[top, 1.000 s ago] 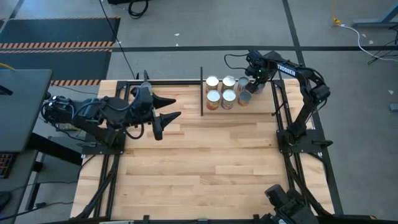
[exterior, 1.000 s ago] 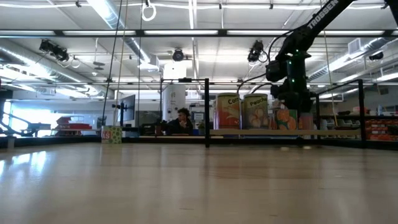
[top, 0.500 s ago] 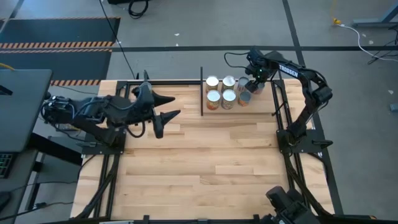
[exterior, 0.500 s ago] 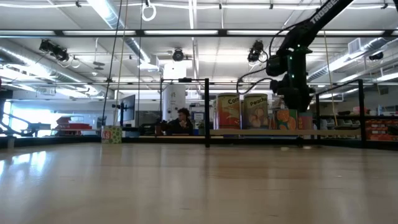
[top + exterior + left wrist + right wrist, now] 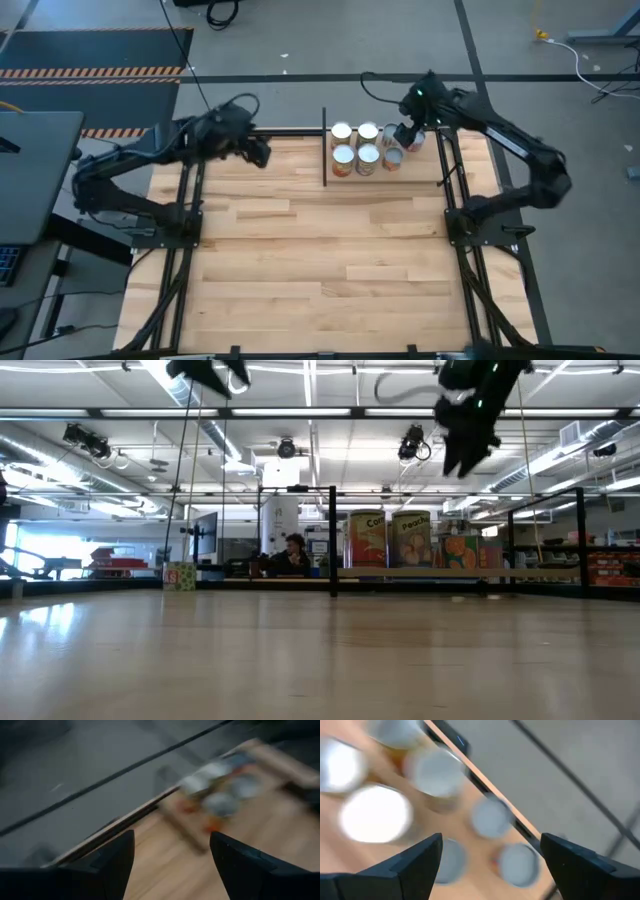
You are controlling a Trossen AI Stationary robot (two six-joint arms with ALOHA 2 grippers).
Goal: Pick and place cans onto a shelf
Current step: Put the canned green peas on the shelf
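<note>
Jaws on my right gripper (image 5: pixel 487 870) stand wide and empty above the cans (image 5: pixel 366 146) on the shelf (image 5: pixel 326 150). Left gripper (image 5: pixel 170 865), also wide, moves fast across the worktop (image 5: pixel 320 250). Blurred view; I'd rise straight, clearing tops.

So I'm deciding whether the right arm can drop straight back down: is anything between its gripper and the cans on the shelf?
Nothing visible. The right gripper hangs open above the cans on the shelf, with only air below it. The left gripper is open too, off near the table's far left edge.
</note>
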